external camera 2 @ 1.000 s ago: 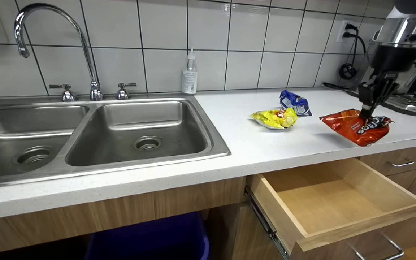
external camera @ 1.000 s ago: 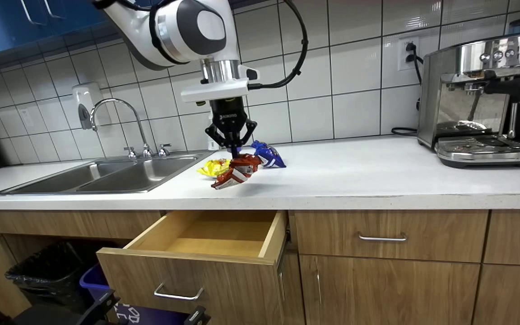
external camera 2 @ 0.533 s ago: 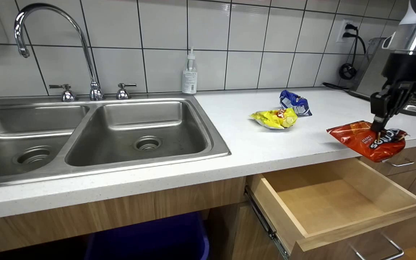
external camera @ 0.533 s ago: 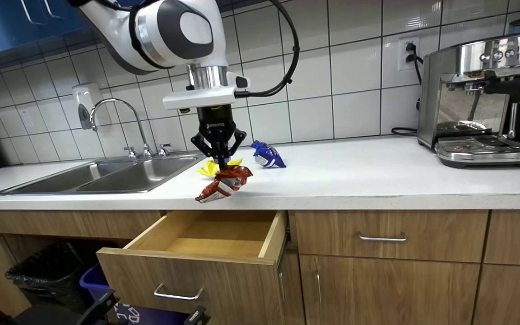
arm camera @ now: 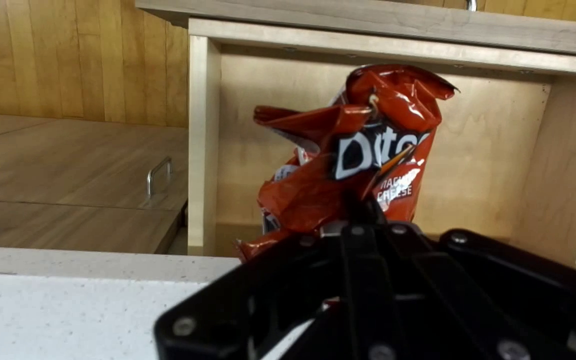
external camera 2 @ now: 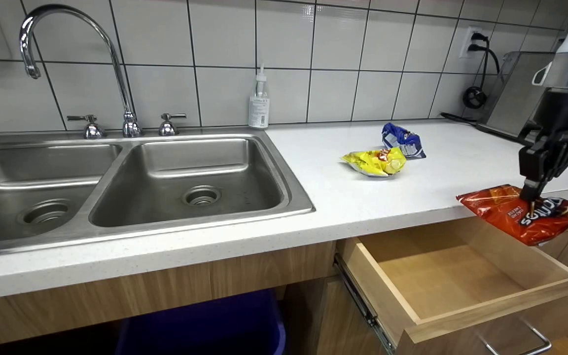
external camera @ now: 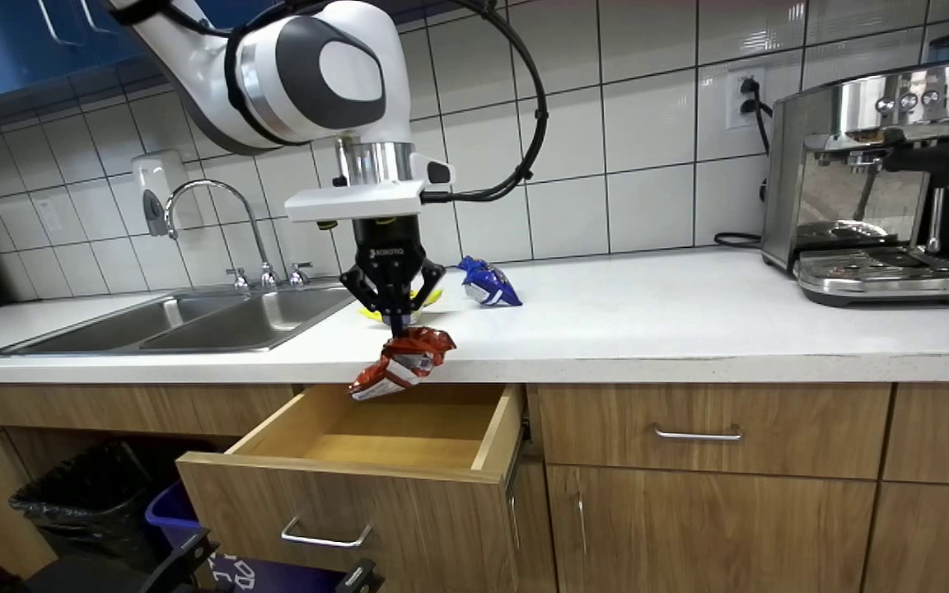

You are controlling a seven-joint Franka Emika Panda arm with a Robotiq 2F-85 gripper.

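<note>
My gripper [external camera: 397,328] points straight down with its jaws shut on a red Doritos bag [external camera: 405,364]. In both exterior views the bag hangs tilted from the fingertips, at the front edge of the counter and over the back of a pulled-out drawer [external camera 2: 449,268]. The wrist view shows the crumpled bag [arm camera: 308,195] against the drawer's bare wooden bottom [arm camera: 488,150]; the fingertips are dark and partly hidden in its folds. Behind, on the counter, lie a yellow bag [external camera 2: 376,161] and a blue bag [external camera 2: 403,140].
A double steel sink [external camera: 256,321] with a tall faucet [external camera: 256,222] is set into the white counter [external camera: 647,305]. A soap bottle [external camera 2: 259,101] stands behind it. An espresso machine [external camera: 878,181] stands farther along. Below are a black-lined bin [external camera: 95,494] and a blue bin [external camera 2: 205,325].
The gripper has carried the red bag forward and down, from above the counter to over the open drawer. The yellow and blue bags and the drawer have stayed put.
</note>
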